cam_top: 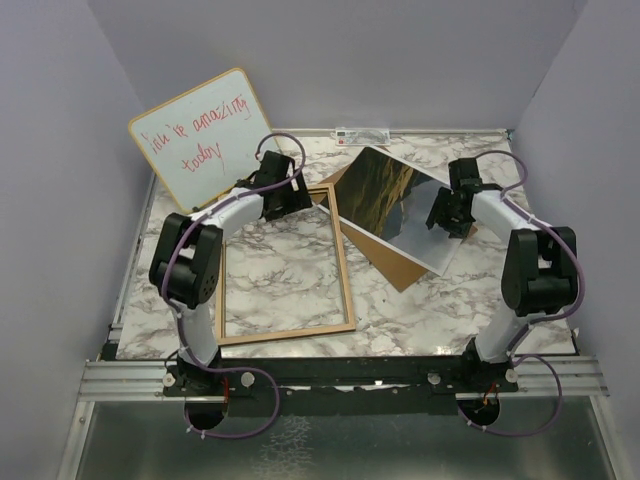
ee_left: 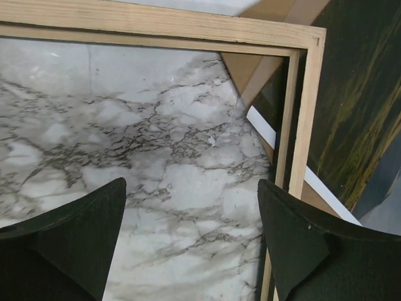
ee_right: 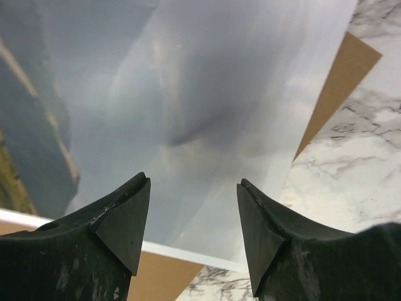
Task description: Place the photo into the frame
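We count one frame (cam_top: 285, 333) on the marble table (cam_top: 430, 300). It lies flat with its light wood face up, in the left half, and its near rail is close to the table's near edge. There is one photo (cam_top: 385, 200), picture side up and turned on the diagonal from far left to near right. It rests on the single brown board (cam_top: 400, 272), which pokes out from under it on the near side. One whiteboard (cam_top: 200, 135) with red handwriting leans at the far left corner.

In the left wrist view the far right corner of the frame (ee_left: 301, 113) crosses over the white margin of the photo (ee_left: 351, 94) and a bit of the board.

There are two grippers, each with two fingers. The left gripper (cam_top: 285, 195) hangs over that same frame corner. Its jaws (ee_left: 191, 185) are spread wide and hold nothing (we see only bare marble between them). The right gripper (cam_top: 445, 215) hovers above the pale, glossy end of the photo (ee_right: 207, 94). Its jaws (ee_right: 193, 182) are parted and also grasp nothing, and the board (ee_right: 341, 75) shows just past the print's edge.
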Action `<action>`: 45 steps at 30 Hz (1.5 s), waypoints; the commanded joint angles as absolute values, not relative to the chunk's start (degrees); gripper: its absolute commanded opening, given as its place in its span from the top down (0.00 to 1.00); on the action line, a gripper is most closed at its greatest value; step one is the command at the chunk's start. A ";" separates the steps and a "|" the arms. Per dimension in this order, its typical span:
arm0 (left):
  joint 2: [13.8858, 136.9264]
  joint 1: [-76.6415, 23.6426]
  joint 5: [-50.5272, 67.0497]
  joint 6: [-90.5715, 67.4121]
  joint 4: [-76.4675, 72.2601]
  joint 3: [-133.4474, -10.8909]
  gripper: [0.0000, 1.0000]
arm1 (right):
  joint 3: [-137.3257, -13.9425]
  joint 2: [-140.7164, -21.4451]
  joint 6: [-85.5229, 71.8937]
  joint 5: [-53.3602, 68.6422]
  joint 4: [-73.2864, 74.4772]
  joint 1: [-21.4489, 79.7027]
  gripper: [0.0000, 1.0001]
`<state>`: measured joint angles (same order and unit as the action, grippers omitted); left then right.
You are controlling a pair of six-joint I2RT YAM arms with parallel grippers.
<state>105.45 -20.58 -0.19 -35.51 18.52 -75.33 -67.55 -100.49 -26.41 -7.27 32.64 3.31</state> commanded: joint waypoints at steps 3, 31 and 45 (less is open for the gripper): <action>113.94 -21.38 3.45 -35.59 9.31 -78.78 0.12 | -68.12 -96.69 -24.08 2.33 30.99 4.37 0.39; 122.25 -28.03 22.66 -36.56 2.90 -81.57 0.25 | -65.58 -95.58 -22.13 7.26 29.22 6.39 0.42; 122.32 -31.39 6.61 -35.43 12.37 -84.47 0.16 | -62.72 -96.83 -22.19 21.25 22.17 9.20 0.47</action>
